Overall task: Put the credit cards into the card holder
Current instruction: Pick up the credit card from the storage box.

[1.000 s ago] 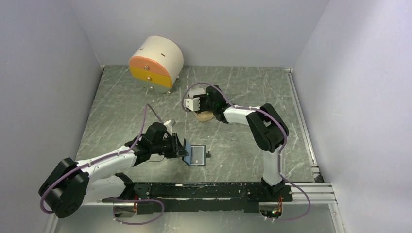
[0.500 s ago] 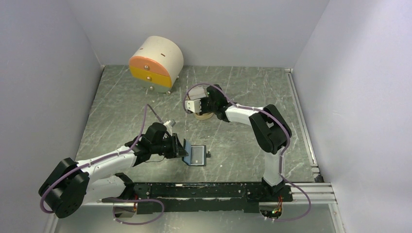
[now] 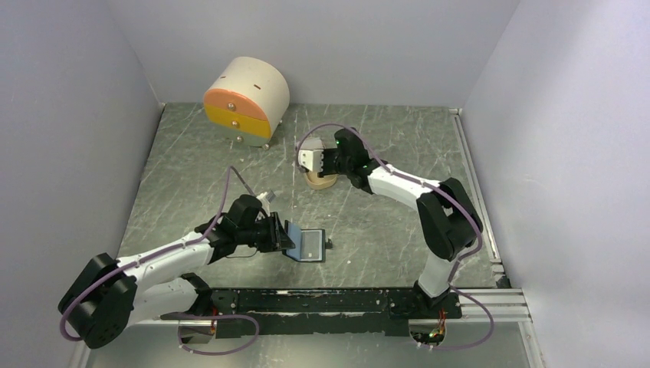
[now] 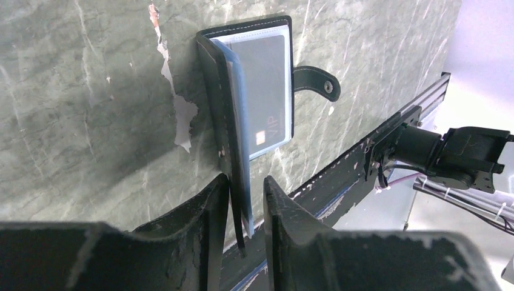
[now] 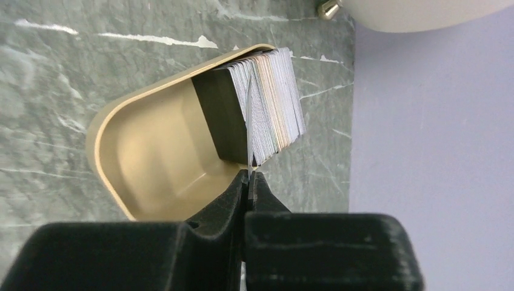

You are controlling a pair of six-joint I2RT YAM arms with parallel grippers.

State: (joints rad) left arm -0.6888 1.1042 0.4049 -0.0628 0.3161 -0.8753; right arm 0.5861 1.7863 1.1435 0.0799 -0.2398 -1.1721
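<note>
The card holder (image 3: pixel 312 245) lies open on the table, black with a blue inner face. My left gripper (image 3: pixel 285 236) is partly open around its left flap and holds that flap upright. In the left wrist view the flap (image 4: pixel 221 121) stands between my fingers (image 4: pixel 245 203). A dark card (image 4: pixel 267 79) sits in the flat half, and the snap tab (image 4: pixel 318 79) points right. My right gripper (image 5: pixel 249 176) is shut on one thin white card (image 5: pixel 248 121), seen edge-on beside the stack of credit cards (image 5: pixel 276 103). The stack stands in the tan tray (image 5: pixel 145 151). From above, my right gripper (image 3: pixel 310 159) is over that tray (image 3: pixel 322 182).
A round cream box with orange and yellow drawers (image 3: pixel 245 96) stands at the back left. Its foot (image 5: pixel 330 8) shows just beyond the tray. Grey walls close in the table on three sides. A black rail (image 3: pixel 329 300) runs along the near edge.
My right arm's elbow has swung to the right and its gripper has shifted slightly right over the tray with the card. My left gripper and the card holder have not moved.
</note>
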